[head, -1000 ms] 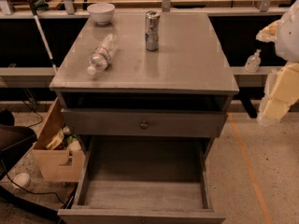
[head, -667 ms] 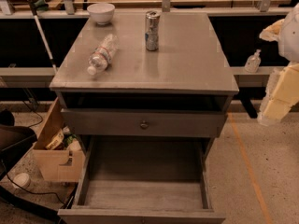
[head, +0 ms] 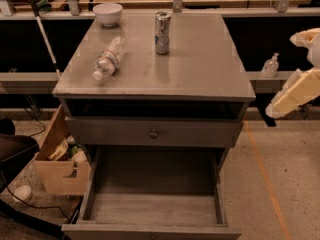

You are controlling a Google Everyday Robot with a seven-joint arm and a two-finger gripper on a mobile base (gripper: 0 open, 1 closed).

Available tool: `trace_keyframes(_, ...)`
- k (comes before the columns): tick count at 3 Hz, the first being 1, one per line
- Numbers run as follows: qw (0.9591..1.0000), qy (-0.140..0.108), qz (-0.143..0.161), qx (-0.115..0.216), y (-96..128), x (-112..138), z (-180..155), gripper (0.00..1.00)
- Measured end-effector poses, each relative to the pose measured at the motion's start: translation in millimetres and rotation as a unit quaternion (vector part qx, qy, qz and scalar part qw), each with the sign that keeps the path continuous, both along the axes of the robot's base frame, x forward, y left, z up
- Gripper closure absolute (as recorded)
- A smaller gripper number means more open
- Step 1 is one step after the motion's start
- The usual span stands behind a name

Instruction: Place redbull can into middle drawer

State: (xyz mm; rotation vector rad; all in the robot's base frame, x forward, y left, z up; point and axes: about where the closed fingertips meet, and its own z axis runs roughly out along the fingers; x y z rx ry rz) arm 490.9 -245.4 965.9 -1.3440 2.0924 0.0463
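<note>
While redbull can (head: 162,32) stands on cabinet top (head: 205,59), pincer (head: 292,95) hangs tilted far right, grip open.

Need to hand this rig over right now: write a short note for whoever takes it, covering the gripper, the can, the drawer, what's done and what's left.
Gripper: at the right edge of the view, beside the cabinet and above its top, well away from the can.
Redbull can: upright on the cabinet top, toward the back, untouched.
Middle drawer: pulled open, floor bare.
Nearby: water bottle lying on its side left of the can; white bowl at the back left corner.
Done: drawer is open.
Left: reach the can, grasp it, lower it into the drawer.
</note>
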Motion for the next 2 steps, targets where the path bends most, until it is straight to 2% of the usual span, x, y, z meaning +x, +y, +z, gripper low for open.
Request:
trace_keyframes(1,0.9907,-0.088,-0.007,0.104,-3.0,64.0,11.5,0.0)
trace_keyframes(2,0.9672,-0.169,-0.024,0.188,-6.8,126.8,35.3,0.0)
